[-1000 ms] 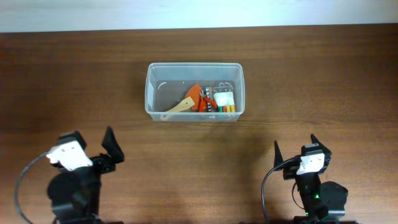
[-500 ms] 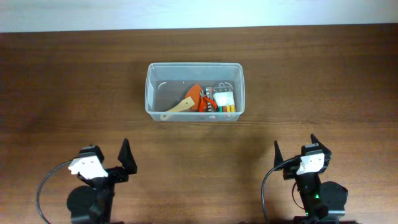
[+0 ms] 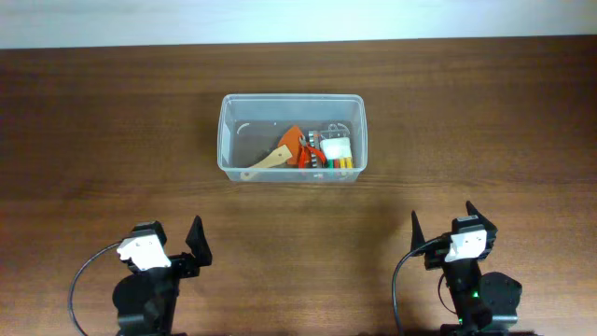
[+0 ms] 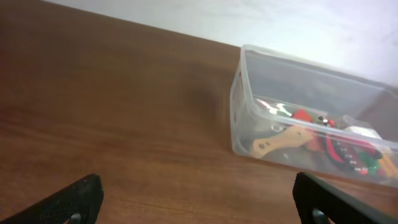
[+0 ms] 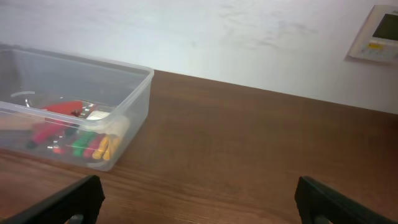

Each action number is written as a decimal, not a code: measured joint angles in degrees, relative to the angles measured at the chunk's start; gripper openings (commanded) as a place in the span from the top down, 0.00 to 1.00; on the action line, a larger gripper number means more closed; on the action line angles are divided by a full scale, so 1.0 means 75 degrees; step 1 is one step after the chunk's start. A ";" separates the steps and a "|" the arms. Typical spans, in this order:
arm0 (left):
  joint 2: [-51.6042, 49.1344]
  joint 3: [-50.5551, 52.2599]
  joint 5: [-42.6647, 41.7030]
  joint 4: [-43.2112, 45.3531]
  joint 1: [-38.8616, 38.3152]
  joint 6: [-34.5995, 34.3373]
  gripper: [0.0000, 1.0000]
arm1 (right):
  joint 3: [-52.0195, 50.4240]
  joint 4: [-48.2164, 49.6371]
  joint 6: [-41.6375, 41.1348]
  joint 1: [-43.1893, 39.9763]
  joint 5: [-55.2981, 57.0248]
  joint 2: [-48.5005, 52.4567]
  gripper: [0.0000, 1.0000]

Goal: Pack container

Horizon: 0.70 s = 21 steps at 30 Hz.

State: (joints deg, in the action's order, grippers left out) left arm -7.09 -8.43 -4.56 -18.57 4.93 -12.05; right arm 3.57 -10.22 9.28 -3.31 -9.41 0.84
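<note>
The clear plastic container (image 3: 229,140) stands on the brown table at the back centre. Inside lie a wooden spatula (image 3: 269,161), an orange piece (image 3: 293,140) and a small packet of coloured pieces (image 3: 336,155). It also shows in the left wrist view (image 4: 249,87) and the right wrist view (image 5: 134,93). My left gripper (image 3: 173,241) is open and empty near the front left edge. My right gripper (image 3: 442,224) is open and empty near the front right edge. Both are well short of the container.
A pale wall runs behind the table's far edge. A white wall panel (image 5: 375,34) hangs at the far right in the right wrist view. Bare brown wood lies between both grippers and the container.
My left arm has swung right and pulled back toward the front edge, its gripper still open. The right arm and the container have not moved.
</note>
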 measured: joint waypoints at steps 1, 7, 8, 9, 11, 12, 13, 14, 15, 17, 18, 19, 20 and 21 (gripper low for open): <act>0.0003 0.0041 0.0000 0.0003 0.0000 0.0000 0.01 | 0.0000 0.0000 0.0000 0.0000 0.0000 0.0000 0.01; 0.0175 0.0256 0.0015 -0.0032 0.0000 0.0000 0.01 | 0.0000 0.0000 -0.0003 0.0000 0.0000 0.0000 0.01; 0.0204 0.0268 0.0035 -0.0035 0.0000 0.0000 0.01 | 0.0000 0.0000 0.0000 0.0000 0.0000 0.0000 0.01; 0.0227 0.0268 0.0090 -0.0035 0.0000 0.0000 0.01 | 0.0000 0.0000 0.0000 0.0000 0.0000 0.0000 0.01; 0.0248 0.0268 0.0227 -0.0032 0.0000 0.0009 0.01 | 0.0000 0.0000 0.0000 0.0000 0.0000 0.0000 0.01; 0.0248 0.0268 0.0268 -0.0032 0.0000 0.0061 0.01 | 0.0000 0.0000 0.0003 0.0000 0.0000 0.0000 0.01; 0.0251 0.0268 0.0318 -0.0032 0.0000 0.0154 0.01 | 0.0000 0.0000 -0.0006 0.0000 0.0000 0.0000 0.01; 0.0259 0.0268 0.0361 -0.0029 0.0000 0.0347 0.01 | 0.0000 0.0000 -0.0006 0.0000 0.0000 0.0000 0.01; 0.0277 0.0268 0.0393 -0.0029 0.0000 0.0510 0.01 | 0.0000 0.0000 0.0000 0.0000 0.0003 0.0000 0.01; 0.0376 0.0268 0.0428 -0.0029 0.0000 0.1026 0.01 | 0.0000 0.0000 -0.0003 0.0000 0.0000 0.0000 0.01; 0.0437 0.0268 0.0437 -0.0029 0.0000 0.1241 0.01 | 0.0000 0.0000 0.0000 0.0000 0.0000 0.0000 0.01; 0.0530 0.0268 0.0458 -0.0026 0.0000 0.1518 0.01 | 0.0000 0.0000 -0.0003 0.0000 0.0000 0.0000 0.01; 0.0600 0.0268 0.0466 -0.0023 0.0000 0.1740 0.01 | 0.0000 0.0000 0.0000 0.0000 0.0000 0.0000 0.01; 0.0659 0.0268 0.0466 -0.0026 0.0000 0.1926 0.01 | 0.0000 0.0000 -0.0003 0.0000 0.0000 0.0000 0.01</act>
State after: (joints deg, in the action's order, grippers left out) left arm -2.15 -6.42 -1.06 -18.76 4.93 2.39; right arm 3.57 -10.22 9.26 -3.31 -9.41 0.84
